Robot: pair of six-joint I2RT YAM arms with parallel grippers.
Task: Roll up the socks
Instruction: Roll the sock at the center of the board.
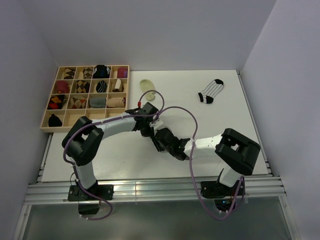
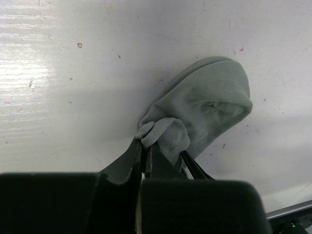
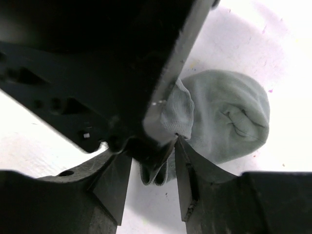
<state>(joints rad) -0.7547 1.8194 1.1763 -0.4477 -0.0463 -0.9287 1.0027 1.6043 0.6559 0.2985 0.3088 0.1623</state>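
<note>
A grey sock [image 2: 209, 105] lies on the white table, partly rolled, with its cuff bunched up. My left gripper [image 2: 145, 148] is shut on the bunched cuff. In the right wrist view the same sock [image 3: 229, 114] lies just beyond my right gripper [image 3: 151, 183], whose jaws stand apart on either side of the hanging cuff fold [image 3: 157, 170] and the left gripper's tip. One right finger touches the sock. In the top view both grippers, the left [image 1: 149, 129] and the right [image 1: 161, 141], meet at the table's middle and hide the grey sock.
A wooden compartment box [image 1: 46, 125] with several rolled socks stands at the far left. A pale yellow sock [image 1: 146, 85] lies beside it. A black-and-white striped sock [image 1: 211, 91] lies at the back right. Purple cables [image 1: 175, 108] loop over the arms.
</note>
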